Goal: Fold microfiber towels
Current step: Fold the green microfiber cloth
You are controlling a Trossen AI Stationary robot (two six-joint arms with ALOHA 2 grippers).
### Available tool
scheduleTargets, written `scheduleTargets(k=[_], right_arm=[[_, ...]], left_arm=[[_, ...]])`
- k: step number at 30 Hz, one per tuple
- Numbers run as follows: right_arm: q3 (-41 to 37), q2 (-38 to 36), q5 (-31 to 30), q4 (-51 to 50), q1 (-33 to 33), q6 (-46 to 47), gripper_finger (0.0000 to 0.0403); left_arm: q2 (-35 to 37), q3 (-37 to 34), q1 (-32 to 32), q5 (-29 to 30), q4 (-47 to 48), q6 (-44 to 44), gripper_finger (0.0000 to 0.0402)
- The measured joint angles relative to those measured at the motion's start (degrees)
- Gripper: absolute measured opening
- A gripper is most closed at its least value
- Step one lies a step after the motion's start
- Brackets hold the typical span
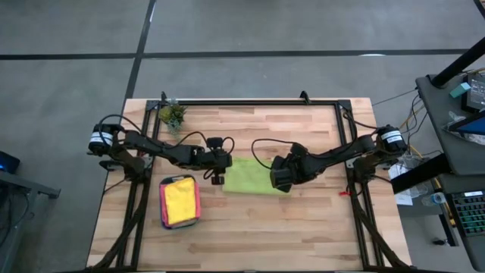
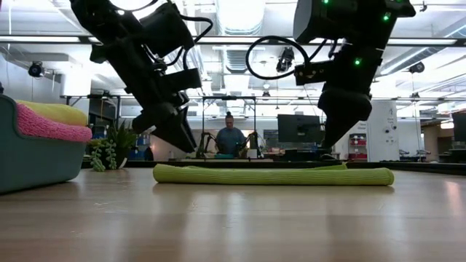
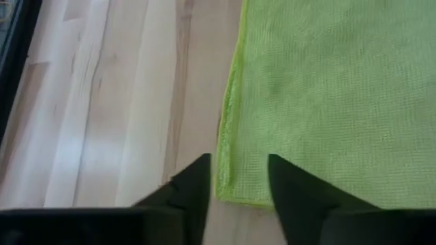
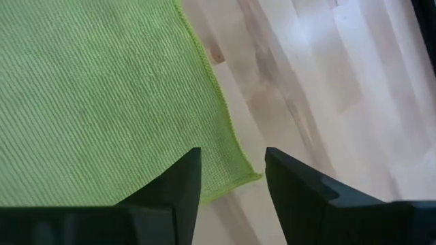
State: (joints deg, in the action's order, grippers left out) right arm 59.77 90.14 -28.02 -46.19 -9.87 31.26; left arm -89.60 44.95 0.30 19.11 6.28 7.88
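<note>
A lime green towel (image 1: 248, 177) lies folded flat in the middle of the table; in the low view (image 2: 269, 175) it shows as a low, thick strip. My left gripper (image 1: 217, 179) hovers open above the towel's left near corner (image 3: 228, 194), one finger on either side of the left edge. My right gripper (image 1: 279, 182) hovers open above the right near corner (image 4: 248, 178). In the low view both grippers' fingertips (image 2: 182, 144) (image 2: 329, 142) stand clear above the cloth. A yellow towel (image 1: 179, 199) lies on top of a pink one in the teal tray (image 1: 164, 203).
The teal tray (image 2: 29, 164) with its stacked towels stands at the table's near left. A small potted plant (image 1: 173, 115) stands at the far left. A black frame rail (image 1: 250, 103) runs along the far edge. A person (image 2: 231, 138) sits in the room beyond.
</note>
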Motion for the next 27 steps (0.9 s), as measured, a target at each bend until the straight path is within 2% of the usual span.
scheduleTargets(k=[5, 9, 12, 18, 27], right_arm=[[0.0, -0.72, 0.7, -0.29, 0.0, 9.41, 0.0151], [-0.07, -1.03, 3.46, -0.29, -0.82, 15.7, 0.0142], [-0.89, -1.59, 3.62, -0.16, -2.07, 22.37, 0.0136], [-3.81, -4.25, 3.63, 0.37, -4.99, 35.19, 0.0136], [-11.45, -9.37, 7.48, 7.9, -5.75, 40.3, 0.018]], left_arm=[[0.35, 0.0, 0.0, 0.92, 0.9, 1.4, 0.0201], [1.4, 0.02, -0.49, 0.86, 0.74, 2.97, 0.0233], [2.38, 0.02, -1.33, -0.96, 0.76, 2.93, 0.0237], [2.61, -0.04, -3.12, -12.68, 0.26, 1.31, 0.0237], [0.76, -0.35, -4.17, -13.27, 0.09, -1.47, 0.0237]])
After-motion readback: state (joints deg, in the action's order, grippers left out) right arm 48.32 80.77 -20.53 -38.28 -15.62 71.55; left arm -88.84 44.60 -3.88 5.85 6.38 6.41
